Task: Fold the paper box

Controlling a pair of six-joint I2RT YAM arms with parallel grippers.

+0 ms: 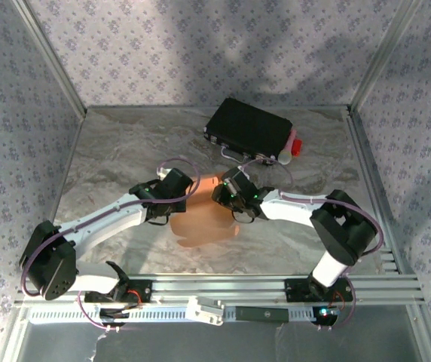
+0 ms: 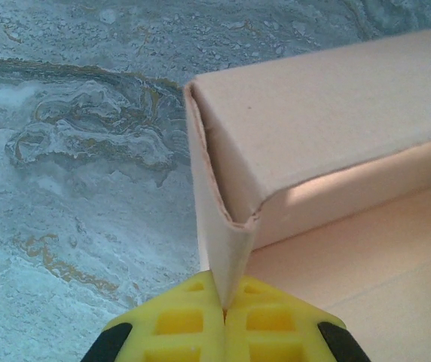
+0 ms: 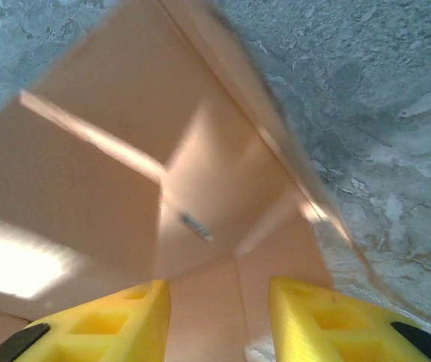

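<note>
The left claw (image 2: 223,308) is clenched on a corner flap of the paper box (image 2: 321,113). The right claw (image 3: 217,320) is partly open over the box's interior.

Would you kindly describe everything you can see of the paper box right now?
The paper box is thin, matte salmon-brown cardboard, partly folded, with creased panels raised as walls over a flat bottom. It lies on the marbled table near the middle, between the two arms. The left tool is shut on one upright corner flap. The right tool is partly open over the box's inside.
</note>
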